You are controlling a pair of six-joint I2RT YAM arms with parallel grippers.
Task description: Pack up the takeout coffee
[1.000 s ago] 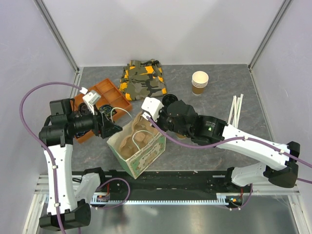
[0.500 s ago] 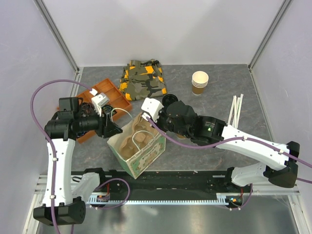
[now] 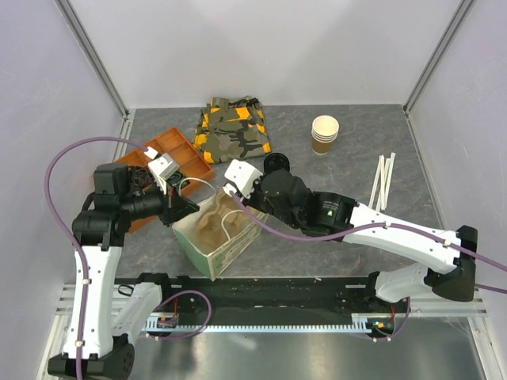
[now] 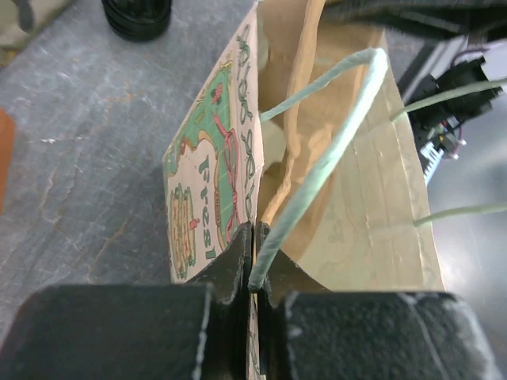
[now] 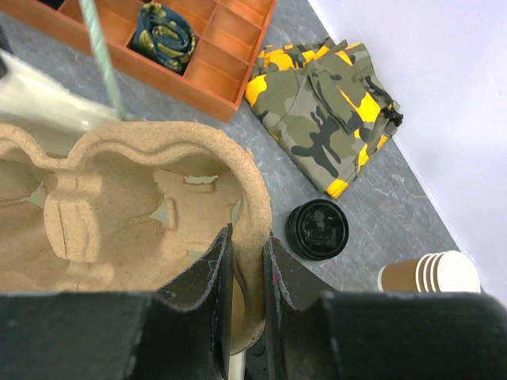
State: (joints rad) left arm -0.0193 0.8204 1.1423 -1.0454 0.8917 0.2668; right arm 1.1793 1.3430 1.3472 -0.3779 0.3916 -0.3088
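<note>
Left wrist: clamping the left gripper (image 4: 253, 265) shut on the top edge of the paper bag (image 4: 207, 198), black fingers pressing together with the thin kraft sheet and the foot of a pale green twisted-cord handle (image 4: 321, 158) between them; showing the bag's outer face printed in green and red, its inside plain, pale cream; catching only part of a round black lid (image 4: 136, 14), cut off at the upper edge, on the mottled grey table (image 4: 79, 134).

Right wrist: pinching the right gripper (image 5: 245, 265) closed on the curved wall of a molded-pulp cup carrier (image 5: 119, 198), rough, fibrous and tan, its scalloped wells showing only bare pulp; taking in, beyond it, an orange plastic divided tray (image 5: 222, 55) with a blue-and-yellow roll (image 5: 166, 32) in one compartment, and a folded camouflage cloth (image 5: 325, 103); finding the glossy lid just beside the cloth, seen from above, so not telling whether a cup stands under it and whether this is the takeout coffee; cropping a stack of lidless cream-rimmed cups (image 5: 432, 273) at the bottom edge.

Top external: standing the bag open between the two arms, carrier sitting in its mouth; gripping its left rim from the left; covering the right fingers with the wrist reaching over the opening; lying well to the right, thin white sticks (image 3: 383, 178).
</note>
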